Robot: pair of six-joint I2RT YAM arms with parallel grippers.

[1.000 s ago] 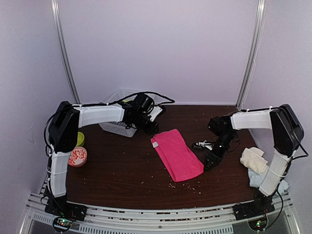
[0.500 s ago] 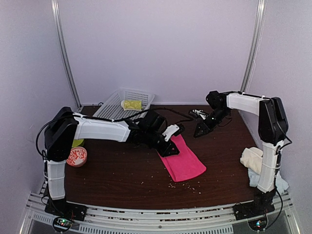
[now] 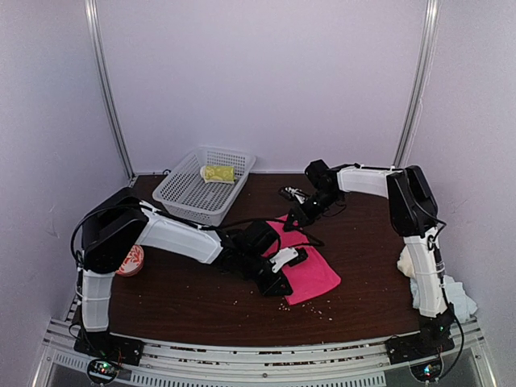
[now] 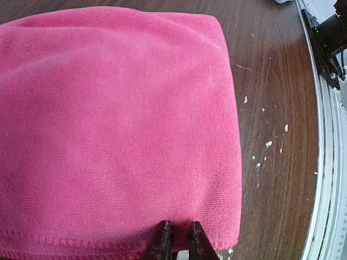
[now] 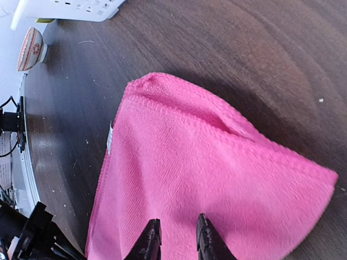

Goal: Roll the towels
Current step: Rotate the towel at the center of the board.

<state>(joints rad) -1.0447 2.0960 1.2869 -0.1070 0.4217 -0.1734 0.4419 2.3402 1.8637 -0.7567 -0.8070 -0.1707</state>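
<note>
Two hands on one towel here. The hot-pink towel [image 3: 318, 270] lies flat around the middle of the bench [image 3: 185, 294], slanting from far-left to near-right. My left hand [image 3: 278, 284] is down at its near end. In the left wrist view the fingertips [image 4: 162, 241] are narrow, with just a slit between them, sitting right on the stitched hem. I honestly can't tell if any cloth is pinched in there.

My right hand [image 3: 293, 218] is over the far end of the same towel. Its fingers [image 5: 149, 241] are slightly parted, pink shows between them, and as far as I can see they're holding nothing. A small white tag [image 5: 110, 138] sticks out of the towel's edge on that side.

Other stuff:
- The lime-yellow towel [image 3: 218, 172] is rolled up inside the white basket [image 3: 173, 197] at the far left.
- The cream towel [image 3: 413, 260] sits bunched at the right edge by my right arm.
- The pale-blue one [image 3: 461, 294] is just beside the cream one, partly hidden.
- A patterned bowl [image 3: 133, 260] is at the left edge.
- Pale crumbs [image 3: 284, 305] are scattered near the pink towel's near end.
</note>
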